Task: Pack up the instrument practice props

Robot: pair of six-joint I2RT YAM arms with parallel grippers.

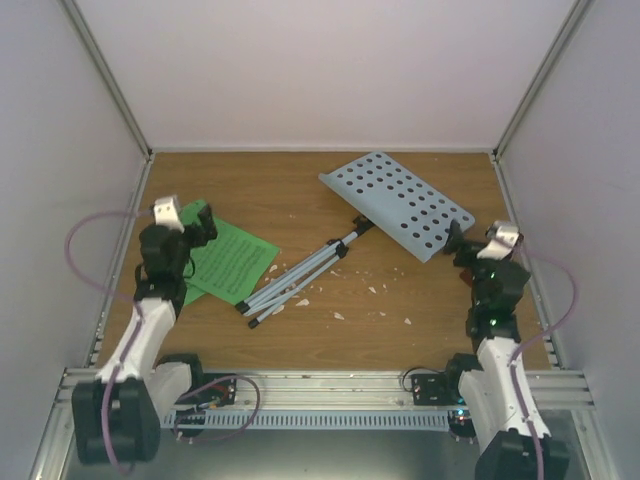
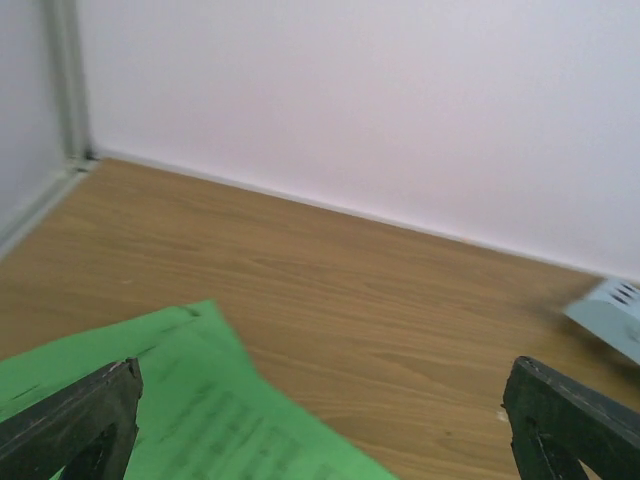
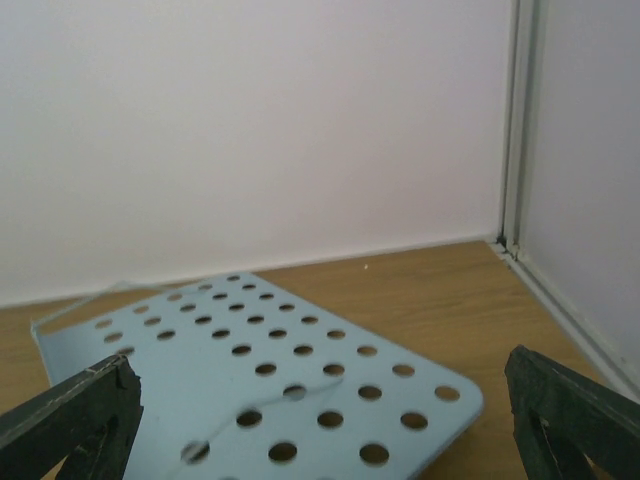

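The pale blue perforated music stand (image 1: 400,202) lies flat at the back right, its silver tripod legs (image 1: 300,275) folded and pointing to the front left. It also fills the lower right wrist view (image 3: 270,390). Bright green sheet-music pages (image 1: 232,258) lie at the left and show in the left wrist view (image 2: 200,420). My left gripper (image 1: 196,228) is open and empty over the pages' left edge. My right gripper (image 1: 462,245) is open and empty at the stand's near right corner. The metronome is mostly hidden under my right arm.
Small white crumbs (image 1: 372,290) are scattered over the wooden table (image 1: 400,320) near the tripod legs. White walls close the back and both sides. A metal rail (image 1: 330,382) runs along the near edge.
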